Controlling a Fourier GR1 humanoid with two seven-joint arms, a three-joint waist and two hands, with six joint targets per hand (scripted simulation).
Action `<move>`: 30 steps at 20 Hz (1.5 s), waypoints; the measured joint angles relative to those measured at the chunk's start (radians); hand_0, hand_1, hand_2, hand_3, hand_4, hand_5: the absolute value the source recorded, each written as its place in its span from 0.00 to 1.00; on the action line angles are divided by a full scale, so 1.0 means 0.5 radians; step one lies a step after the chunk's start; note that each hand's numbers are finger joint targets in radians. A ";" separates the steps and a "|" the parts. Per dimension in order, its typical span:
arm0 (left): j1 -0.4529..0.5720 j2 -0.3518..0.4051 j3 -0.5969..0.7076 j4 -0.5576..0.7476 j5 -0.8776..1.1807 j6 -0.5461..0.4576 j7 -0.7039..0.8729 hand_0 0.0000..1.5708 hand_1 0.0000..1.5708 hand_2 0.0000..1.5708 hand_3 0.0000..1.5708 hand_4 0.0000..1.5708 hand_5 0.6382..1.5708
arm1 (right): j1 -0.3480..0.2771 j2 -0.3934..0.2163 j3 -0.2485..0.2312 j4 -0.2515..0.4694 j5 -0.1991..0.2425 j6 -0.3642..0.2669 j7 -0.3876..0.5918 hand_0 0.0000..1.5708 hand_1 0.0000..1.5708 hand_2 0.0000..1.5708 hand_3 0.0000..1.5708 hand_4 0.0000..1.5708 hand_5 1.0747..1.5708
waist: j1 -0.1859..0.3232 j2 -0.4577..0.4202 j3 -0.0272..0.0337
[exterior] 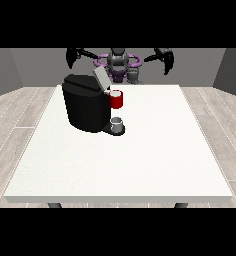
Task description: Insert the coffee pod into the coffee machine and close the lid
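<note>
Both hands are raised at the far side of the surface (140,150), behind the coffee machine (85,107) and touching nothing. The hand at the view's left (72,56) hangs above and just behind the machine; the hand at the view's right (166,59) is well apart from it, off to the side. Both hold nothing; whether their fingers are straight or curled cannot be told.

The machine stands upright on the surface, below and in front of the left-view hand. Its grey lid (101,78) is tilted up, open. The red pod holder (116,99) projects from the machine's front. A small grey cup (117,123) sits on the machine's base beneath it. The coffee pod itself cannot be told apart.
</note>
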 measured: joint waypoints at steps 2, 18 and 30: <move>0.044 -0.010 -0.032 -0.033 0.037 0.005 0.003 0.00 0.00 0.00 0.00 0.26 1.00 | -0.056 -0.021 0.020 -0.027 0.008 0.031 -0.004 0.00 0.00 0.00 0.00 0.07 1.00 | 0.033 0.000 0.000; 0.280 -0.027 -0.357 -0.729 0.328 0.037 0.210 0.00 0.00 0.00 0.00 0.17 1.00 | -0.561 -0.192 -0.203 0.072 -0.220 0.172 0.209 0.00 0.00 0.00 0.00 0.08 1.00 | 0.181 0.351 0.001; 0.470 0.036 -0.432 -1.232 0.484 0.025 0.384 0.00 0.00 0.00 0.00 0.24 1.00 | -0.764 -0.165 -0.192 0.301 -0.277 0.166 0.217 0.00 0.00 0.00 0.00 0.00 1.00 | 0.170 0.548 0.000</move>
